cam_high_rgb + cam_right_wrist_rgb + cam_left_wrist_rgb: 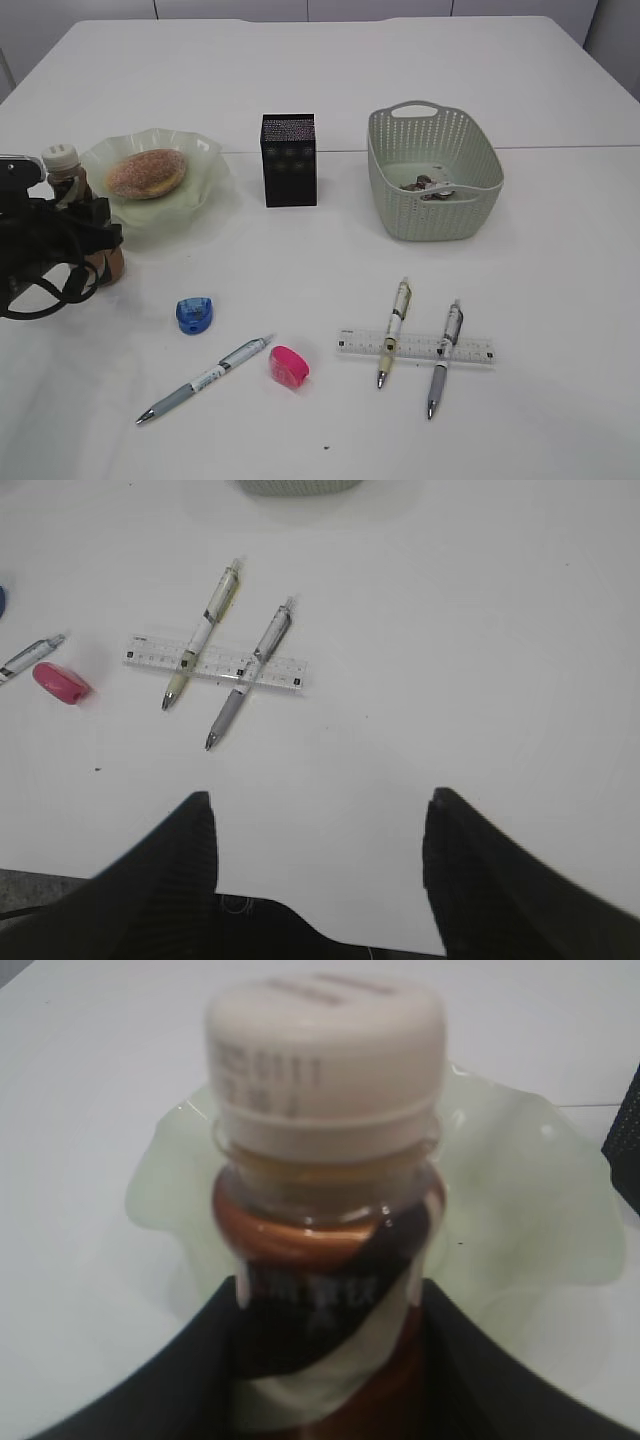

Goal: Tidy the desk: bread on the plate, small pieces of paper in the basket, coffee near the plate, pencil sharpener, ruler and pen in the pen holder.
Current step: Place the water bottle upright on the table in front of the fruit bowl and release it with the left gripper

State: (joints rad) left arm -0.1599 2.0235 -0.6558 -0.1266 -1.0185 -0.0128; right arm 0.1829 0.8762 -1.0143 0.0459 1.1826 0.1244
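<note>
Left pincer pinching coffee upright on desk, plate just behind it; right pincer spread, hovering.

right claw spread, empty | two pens across ruler

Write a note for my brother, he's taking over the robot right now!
Left gripper: shut on the coffee, upright beside the plate.
Right gripper: open, holding nothing, above the desk.
Done: bread on the plate; paper pieces in the basket.
Left: release the coffee. Then the ruler, the two pens lying across it, the third pen, the blue sharpener and the pink sharpener go in the pen holder.
</note>
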